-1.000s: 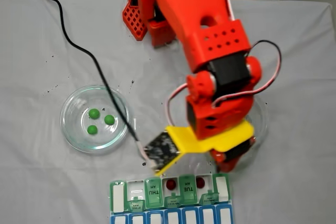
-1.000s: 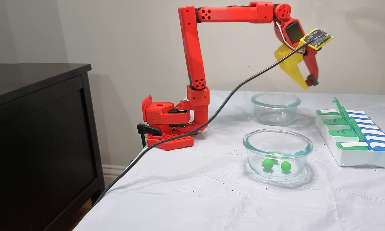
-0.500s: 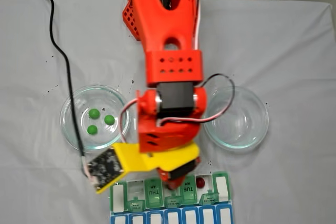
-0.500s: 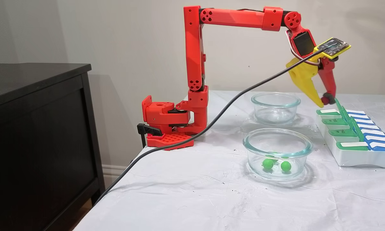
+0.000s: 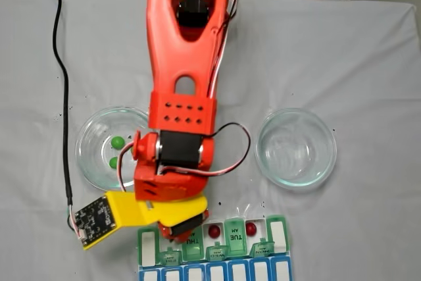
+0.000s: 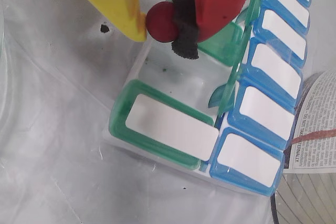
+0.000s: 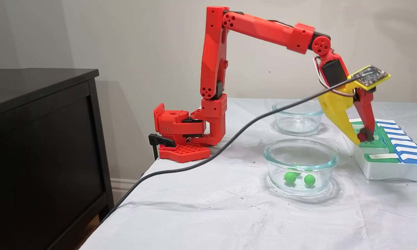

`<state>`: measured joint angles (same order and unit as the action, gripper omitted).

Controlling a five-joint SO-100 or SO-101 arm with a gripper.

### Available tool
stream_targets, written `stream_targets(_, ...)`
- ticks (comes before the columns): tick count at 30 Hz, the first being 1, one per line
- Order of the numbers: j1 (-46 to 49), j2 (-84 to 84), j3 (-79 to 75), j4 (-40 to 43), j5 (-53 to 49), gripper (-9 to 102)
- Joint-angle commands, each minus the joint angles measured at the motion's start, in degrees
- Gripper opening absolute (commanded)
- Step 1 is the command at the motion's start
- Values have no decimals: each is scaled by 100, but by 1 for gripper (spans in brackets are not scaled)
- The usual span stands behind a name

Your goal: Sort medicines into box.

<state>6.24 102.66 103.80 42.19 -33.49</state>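
Wrist view shows the red and yellow fingers (image 6: 144, 24) squeezed on one small dark red round pill (image 6: 161, 22), right above an open slot of the flat green and blue pill box (image 6: 165, 127). A second ago the red robot arm (image 7: 260, 29) was over the empty clear glass bowl (image 5: 296, 147) on the right of a fixed view; now it has swung left and come down to the box.

Two more dark red pills (image 5: 214, 231) sit in open slots of the box in that fixed view. The other clear glass bowl (image 7: 300, 165) stands near the box and holds shiny green round pills (image 7: 290, 177). A black cable (image 7: 208, 158) trails across the white cloth surface (image 7: 212, 208). A dark cabinet (image 7: 38, 146) stands beside it.

The arm hides part of the bowl with the green pills in a fixed view, so only two of them show there. The box is cut off at the bottom edge.
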Motion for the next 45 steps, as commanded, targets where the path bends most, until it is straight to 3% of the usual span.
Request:
stream_targets(1,26,70,-606,-308,-26,0)
stream_targets(8,9,-422,-932,-817,-44,0)
stream_targets(9,0,-483,-967,-817,-79,3)
stream_targets(11,0,-554,-984,-826,-35,20)
stream_targets(20,0,-237,-861,-554,-70,28)
stream_targets(27,9,431,-536,-369,-211,20)
stream_targets(31,105,861,-545,-18,-149,0)
stream_targets(37,334,1995,439,-325,-114,0)
stream_targets(45,729,2848,668,1459,-519,0)
